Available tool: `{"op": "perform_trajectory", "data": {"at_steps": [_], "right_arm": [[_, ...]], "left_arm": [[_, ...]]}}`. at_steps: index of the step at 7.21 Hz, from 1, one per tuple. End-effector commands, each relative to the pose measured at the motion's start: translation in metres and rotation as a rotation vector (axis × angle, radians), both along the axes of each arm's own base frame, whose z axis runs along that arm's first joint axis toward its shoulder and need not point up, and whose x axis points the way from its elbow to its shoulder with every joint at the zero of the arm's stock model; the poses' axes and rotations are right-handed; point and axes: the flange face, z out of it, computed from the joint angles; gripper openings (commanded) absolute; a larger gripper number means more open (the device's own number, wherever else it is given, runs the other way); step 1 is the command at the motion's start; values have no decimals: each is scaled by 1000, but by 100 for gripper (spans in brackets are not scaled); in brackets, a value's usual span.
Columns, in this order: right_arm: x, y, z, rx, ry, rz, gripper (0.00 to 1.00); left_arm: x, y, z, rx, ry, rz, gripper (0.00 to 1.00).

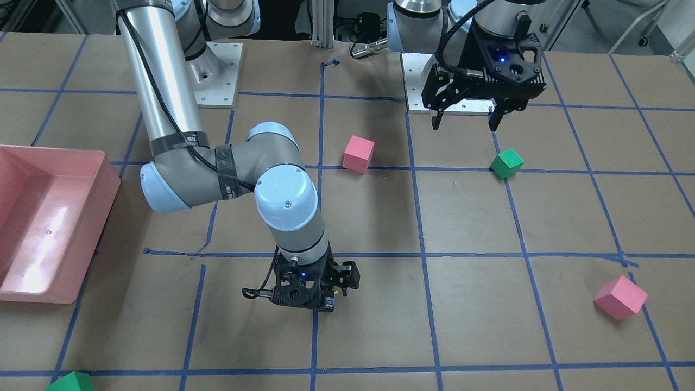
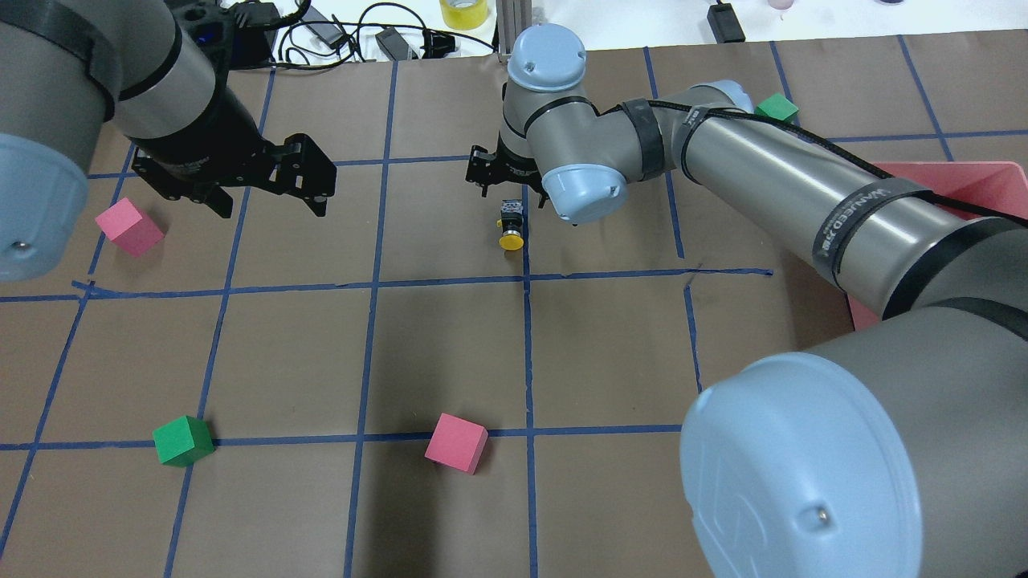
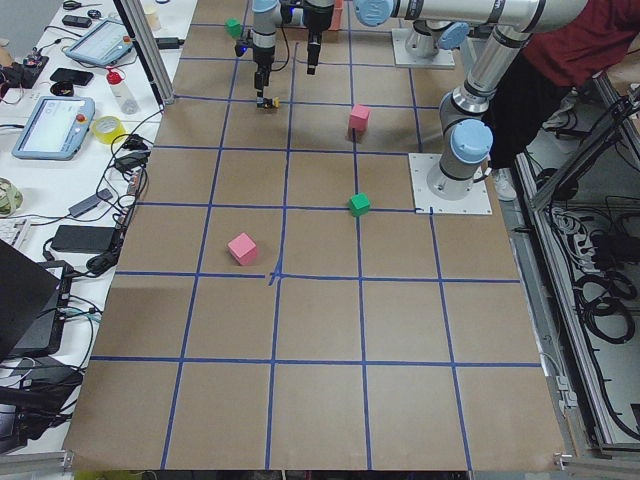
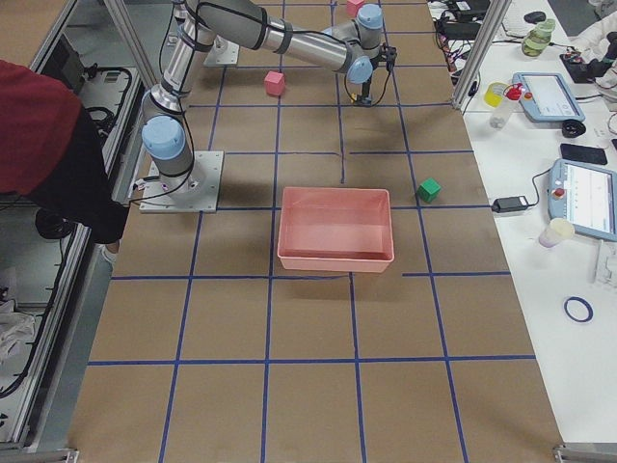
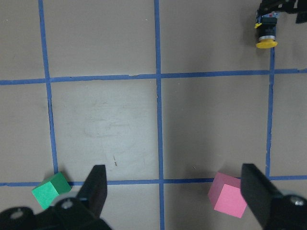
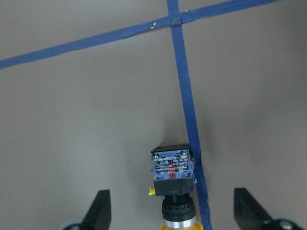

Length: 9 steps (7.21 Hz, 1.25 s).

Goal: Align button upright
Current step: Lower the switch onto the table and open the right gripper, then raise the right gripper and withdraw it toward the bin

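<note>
Button [image 6: 173, 172] lies flat below right gripper [image 6: 171, 206], flanked by its spread fingers, long axis crossing their closing line, cap nearward.

The table [image 2: 450, 353] is covered in matt brown paper [image 2: 610, 353], crossed by strips of faintly shiny blue tape [image 2: 528, 353]. The button [image 6: 173, 167] has a glossy yellow plastic cap [image 2: 511, 240], a bright metal collar [image 6: 178, 221] and a black plastic body. The pink cube [image 1: 358, 153] and green cube [image 1: 506, 163] look matt and smooth-faced. The pink bin [image 1: 81, 233] on the right is glossy plastic and catches glare. The right arm [image 1: 163, 76] has a smooth satin metal tube and smooth pale blue plastic joint caps [image 1: 285, 193]. The left gripper [image 1: 465, 126] is matt black.
</note>
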Motion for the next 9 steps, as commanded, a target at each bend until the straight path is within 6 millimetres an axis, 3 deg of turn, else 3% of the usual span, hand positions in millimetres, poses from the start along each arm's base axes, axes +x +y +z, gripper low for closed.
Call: {"op": "perform_trajectory", "data": {"at_steps": [1,3,5,6,9], "right_arm": [[-51,-1,48,18,18,-58,100],[-149,-3,96,69,42,-92,100],[-212,27,137,141,53,-81,100],[-230,44,154,164,59,-34,100],[-237,82,198,189,85,-37,100]], "left_arm": [[0,0,-1,1,0,-1,100],[0,1,0,-2,0,-1,100],[1,0,-1,1,0,0,100],[1,0,0,0,0,2,100],[1,0,-1,0,0,0,100]]}}
